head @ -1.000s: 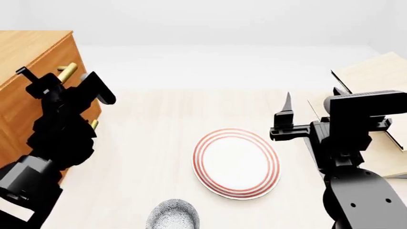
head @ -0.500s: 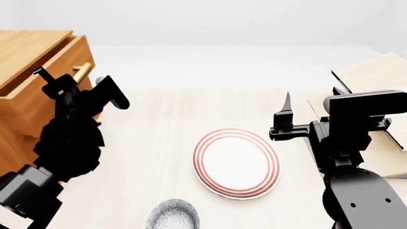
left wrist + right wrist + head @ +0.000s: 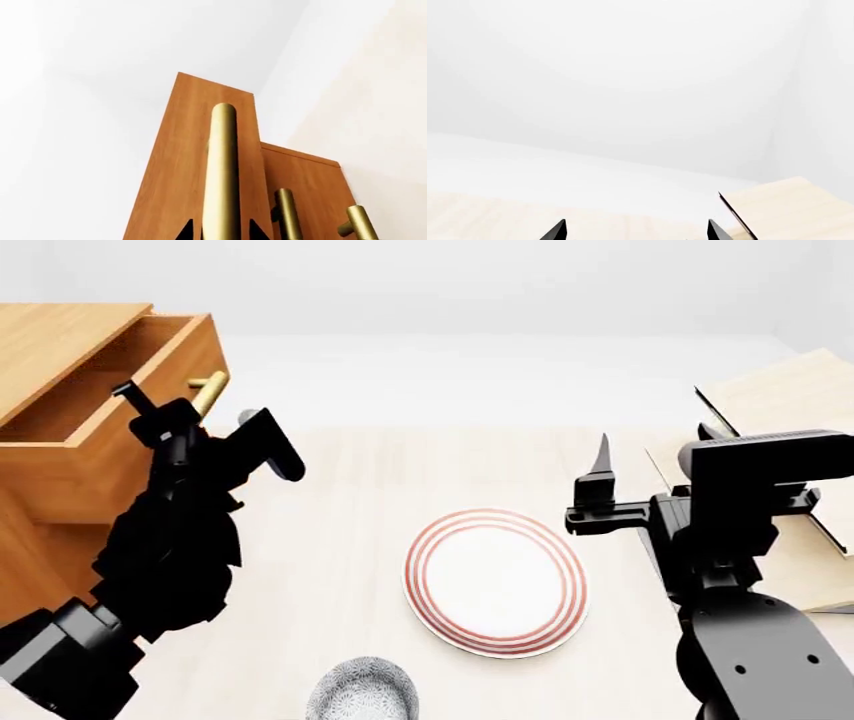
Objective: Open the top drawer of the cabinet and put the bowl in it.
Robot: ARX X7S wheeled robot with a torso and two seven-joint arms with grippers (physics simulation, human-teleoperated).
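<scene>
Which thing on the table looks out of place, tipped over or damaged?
Nothing stands out. The plate lies flat and whole, and the bowl sits upright near the front edge. The top drawer is pulled out on purpose: the left tool grips its handle. Nothing is spilled.

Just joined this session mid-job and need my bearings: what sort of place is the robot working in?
Probably a bare simulated home or kitchen test scene, not a real room: blank white walls, a pale wood floor or tabletop, a wooden cabinet with its top drawer pulled open, and tableware, a red-ringed plate and a speckled bowl.
</scene>
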